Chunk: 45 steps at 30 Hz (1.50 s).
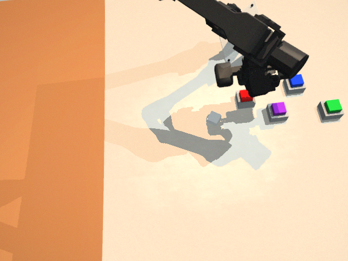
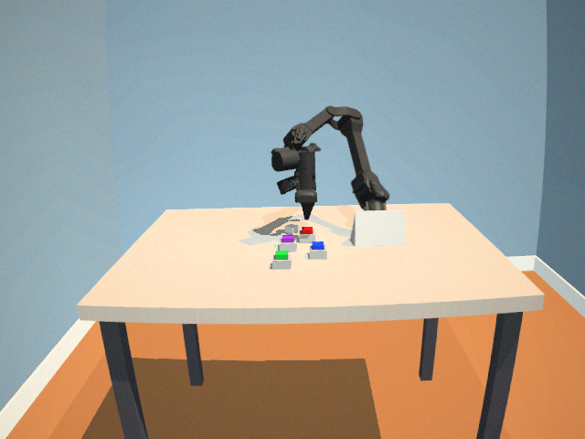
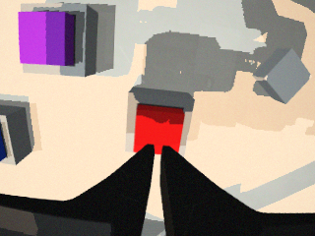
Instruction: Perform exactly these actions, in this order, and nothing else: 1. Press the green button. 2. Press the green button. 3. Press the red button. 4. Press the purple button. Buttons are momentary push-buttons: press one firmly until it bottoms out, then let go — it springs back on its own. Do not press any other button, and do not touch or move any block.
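The tool (image 3: pixel 157 149) is clenched on nothing, its two dark fingers pressed nearly together, and it points straight down at the red button (image 3: pixel 157 130). In the exterior view its tip hangs a little above the red button (image 2: pixel 307 230) — not touching it. Taking the red button (image 1: pixel 245 95) as landmark: the purple button (image 1: pixel 278 108) sits just beside it, the green button (image 1: pixel 333 105) lies farther out past the purple one, and the blue button (image 1: pixel 296 80) stands near on the arm's side. A small grey block (image 1: pixel 213 117) rests on the surface (image 1: pixel 196 210) close to the red button — apart from it.
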Available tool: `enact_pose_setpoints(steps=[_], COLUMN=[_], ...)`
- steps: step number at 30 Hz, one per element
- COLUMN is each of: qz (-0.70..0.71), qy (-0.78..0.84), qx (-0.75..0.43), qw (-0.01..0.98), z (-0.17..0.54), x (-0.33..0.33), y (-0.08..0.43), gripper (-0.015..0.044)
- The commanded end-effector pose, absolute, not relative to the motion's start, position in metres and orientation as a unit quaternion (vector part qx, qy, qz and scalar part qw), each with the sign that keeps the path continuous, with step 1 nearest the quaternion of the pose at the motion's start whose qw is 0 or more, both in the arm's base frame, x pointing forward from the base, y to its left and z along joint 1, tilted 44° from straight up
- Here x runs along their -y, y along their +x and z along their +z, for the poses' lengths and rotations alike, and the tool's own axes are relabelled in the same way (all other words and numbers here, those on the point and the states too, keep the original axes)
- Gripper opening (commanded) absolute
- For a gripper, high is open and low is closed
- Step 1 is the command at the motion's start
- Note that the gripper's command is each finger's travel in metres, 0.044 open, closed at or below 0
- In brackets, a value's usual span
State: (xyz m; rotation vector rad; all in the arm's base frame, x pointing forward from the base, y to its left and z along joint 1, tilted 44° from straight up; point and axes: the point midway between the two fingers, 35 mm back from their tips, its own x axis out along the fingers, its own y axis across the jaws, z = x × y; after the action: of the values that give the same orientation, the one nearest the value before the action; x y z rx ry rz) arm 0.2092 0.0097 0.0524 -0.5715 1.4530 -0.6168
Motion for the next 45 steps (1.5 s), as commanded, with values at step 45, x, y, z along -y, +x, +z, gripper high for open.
enact_pose_setpoints(steps=[45], qz=[-0.274], qy=[-0.256], qx=[-0.645], qw=[0.666], z=[0.052], x=[-0.008], y=[0.208], gripper=[0.002])
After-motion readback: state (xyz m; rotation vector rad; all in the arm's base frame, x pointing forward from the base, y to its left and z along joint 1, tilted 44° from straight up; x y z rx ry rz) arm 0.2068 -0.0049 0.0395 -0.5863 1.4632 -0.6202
